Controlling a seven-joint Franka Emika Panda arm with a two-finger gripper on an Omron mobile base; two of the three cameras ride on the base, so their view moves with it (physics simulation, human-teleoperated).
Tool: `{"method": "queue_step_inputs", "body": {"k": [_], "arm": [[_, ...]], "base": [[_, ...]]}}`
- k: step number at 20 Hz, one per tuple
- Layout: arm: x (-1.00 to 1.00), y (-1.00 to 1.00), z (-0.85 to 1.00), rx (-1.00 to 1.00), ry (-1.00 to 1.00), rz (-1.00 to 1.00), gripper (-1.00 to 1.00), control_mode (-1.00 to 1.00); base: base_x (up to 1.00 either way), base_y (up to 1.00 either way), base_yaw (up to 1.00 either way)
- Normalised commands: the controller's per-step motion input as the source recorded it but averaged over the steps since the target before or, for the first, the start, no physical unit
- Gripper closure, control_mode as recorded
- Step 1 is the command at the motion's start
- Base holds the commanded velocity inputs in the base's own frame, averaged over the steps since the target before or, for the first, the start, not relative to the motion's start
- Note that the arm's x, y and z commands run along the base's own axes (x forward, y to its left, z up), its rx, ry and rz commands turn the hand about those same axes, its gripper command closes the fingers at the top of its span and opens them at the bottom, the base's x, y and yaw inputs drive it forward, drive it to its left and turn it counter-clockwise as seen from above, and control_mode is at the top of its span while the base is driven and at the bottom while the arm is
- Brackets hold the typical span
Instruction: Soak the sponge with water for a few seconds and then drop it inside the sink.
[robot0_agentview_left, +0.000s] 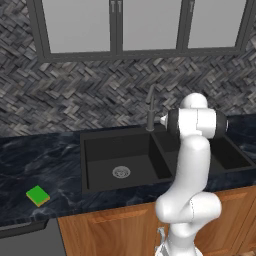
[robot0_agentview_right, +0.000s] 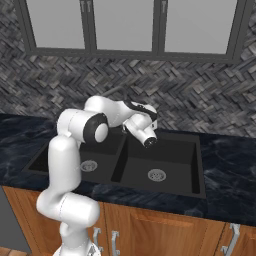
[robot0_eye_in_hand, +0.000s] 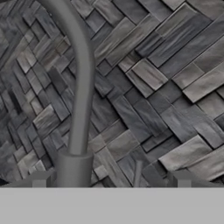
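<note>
Black sink (robot0_agentview_left: 95, 150) is partly hidden behind the arm on its right. Gripper (robot0_eye_in_hand: 111, 181) jaws stand wide open, empty, facing the faucet (robot0_eye_in_hand: 81, 87).

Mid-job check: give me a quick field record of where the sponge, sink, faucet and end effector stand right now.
sponge: on the counter left of the sink, green side up, untouched
sink: black double basin, nothing in either basin
faucet: dark grey, behind the basin divider; no water stream visible
end effector: open, holding nothing, raised over the sink facing the faucet
task state: sponge not yet picked up
</note>
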Motion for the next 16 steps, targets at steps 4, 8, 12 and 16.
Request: {"method": "queue_step_inputs", "body": {"k": [4, 8, 12, 16], "arm": [[0.23, -0.04, -0.18, 0.00, 0.00, 0.00, -1.00, -1.00], [0.27, -0.04, -0.08, 0.00, 0.00, 0.00, -1.00, -1.00], [0.27, -0.04, -0.07, 0.00, 0.00, 0.00, -1.00, -1.00], [0.25, -0.04, -0.10, 0.00, 0.00, 0.00, -1.00, -1.00]], "base": [[0.00, 0.00, 0.00], [0.00, 0.00, 0.00], [0.00, 0.00, 0.00], [0.00, 0.00, 0.00]]}}
